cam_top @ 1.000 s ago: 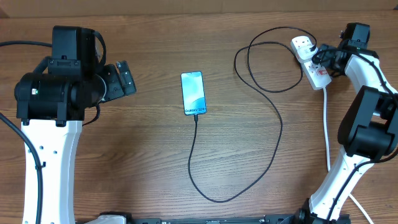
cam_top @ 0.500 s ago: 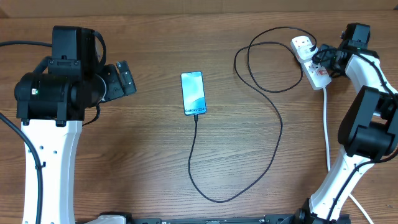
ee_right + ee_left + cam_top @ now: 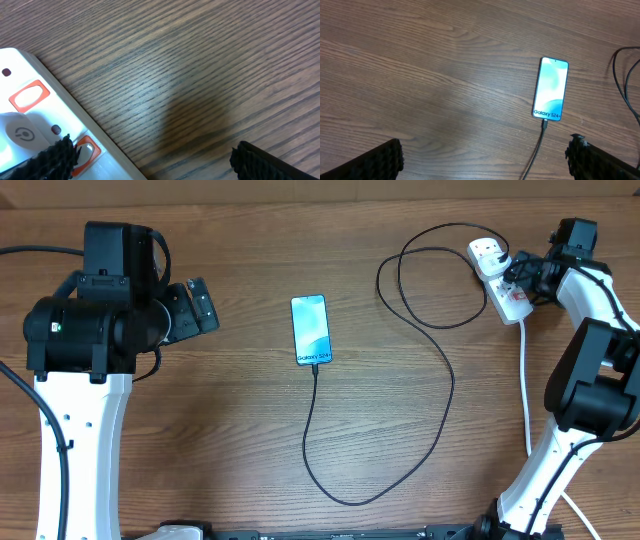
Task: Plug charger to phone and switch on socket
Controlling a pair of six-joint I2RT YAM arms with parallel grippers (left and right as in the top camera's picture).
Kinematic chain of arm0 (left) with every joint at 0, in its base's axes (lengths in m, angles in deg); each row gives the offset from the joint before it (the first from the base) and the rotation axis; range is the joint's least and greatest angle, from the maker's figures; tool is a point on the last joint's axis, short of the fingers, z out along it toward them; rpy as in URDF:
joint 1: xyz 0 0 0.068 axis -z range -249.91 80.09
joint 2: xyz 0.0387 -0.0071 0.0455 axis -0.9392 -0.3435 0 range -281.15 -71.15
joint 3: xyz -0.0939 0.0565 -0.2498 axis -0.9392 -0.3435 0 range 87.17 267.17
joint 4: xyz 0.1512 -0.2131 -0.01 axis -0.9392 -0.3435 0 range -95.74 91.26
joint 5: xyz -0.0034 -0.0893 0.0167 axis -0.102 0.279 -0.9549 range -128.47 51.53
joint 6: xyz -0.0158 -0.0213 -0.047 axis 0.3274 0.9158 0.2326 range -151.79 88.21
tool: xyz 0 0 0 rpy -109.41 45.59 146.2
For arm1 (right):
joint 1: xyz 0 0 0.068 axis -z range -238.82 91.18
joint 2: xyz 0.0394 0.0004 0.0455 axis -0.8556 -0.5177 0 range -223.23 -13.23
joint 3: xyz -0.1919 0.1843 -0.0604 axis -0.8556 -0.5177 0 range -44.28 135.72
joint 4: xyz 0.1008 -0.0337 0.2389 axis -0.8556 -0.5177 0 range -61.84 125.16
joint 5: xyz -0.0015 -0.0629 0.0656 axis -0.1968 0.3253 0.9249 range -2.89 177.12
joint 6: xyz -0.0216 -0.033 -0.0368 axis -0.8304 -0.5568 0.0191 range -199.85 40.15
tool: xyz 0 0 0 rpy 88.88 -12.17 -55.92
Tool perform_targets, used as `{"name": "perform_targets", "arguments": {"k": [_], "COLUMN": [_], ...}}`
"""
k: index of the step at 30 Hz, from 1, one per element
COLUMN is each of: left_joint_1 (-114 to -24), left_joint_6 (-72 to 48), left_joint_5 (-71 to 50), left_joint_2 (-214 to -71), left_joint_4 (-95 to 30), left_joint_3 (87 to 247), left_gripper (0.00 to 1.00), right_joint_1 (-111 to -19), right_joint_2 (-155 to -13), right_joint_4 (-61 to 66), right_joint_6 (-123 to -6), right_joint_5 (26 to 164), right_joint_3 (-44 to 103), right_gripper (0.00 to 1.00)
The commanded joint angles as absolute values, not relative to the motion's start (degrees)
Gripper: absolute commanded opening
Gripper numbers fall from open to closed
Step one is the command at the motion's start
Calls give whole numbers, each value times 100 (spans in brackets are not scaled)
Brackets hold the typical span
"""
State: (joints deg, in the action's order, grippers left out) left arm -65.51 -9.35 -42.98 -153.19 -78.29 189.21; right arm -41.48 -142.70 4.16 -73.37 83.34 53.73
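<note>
- While the right gripper [image 3: 517, 277] hangs over the socket [image 3: 500, 302], its jaws stand wide apart and hold nothing.
- The left gripper [image 3: 197, 305] is well apart from the socket, on the far side of the phone [image 3: 310, 330]. It is also spread wide and empty.
- The phone lies flat and screen up on the wooden table [image 3: 200, 440], between the socket and the left gripper.
- The charger [image 3: 450, 390] runs from the socket in a wide loop to the phone's lower edge, where its connector appears seated. Judged from this, only the switch step remains.
- Governing relation: the socket sits directly under the right gripper. Its long axis runs diagonally in the overhead view. The right arm is by far the nearer.
- The right wrist view alone resolves the red switches: one [image 3: 30, 95] clear of the fingers, and another [image 3: 86, 150] just beside one fingertip [image 3: 57, 157]. Contact cannot be confirmed.
- The left wrist view shows the connector meeting the phone [image 3: 550, 89]. Only the overhead view shows the full cable route.
</note>
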Motion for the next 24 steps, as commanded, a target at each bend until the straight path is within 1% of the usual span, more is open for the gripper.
{"name": "perform_targets", "arguments": {"k": [1,24], "left_joint_1": [-6544,-6544], "left_joint_6": [-841,-841], "left_joint_5": [-4248,-4248], "left_joint_2": [-15354,-15354], "left_joint_4": [-7823,-7823], "left_joint_3": [18932,18932], "left_gripper": [100,99], "right_joint_1": [-4214,-4214], "right_joint_2": [-14473,-14445], "right_joint_4": [311,33], "right_joint_6": [-7367,-7367], "right_joint_5": [8946,9124], "right_joint_3": [5354,5395], "right_gripper": [100,100]}}
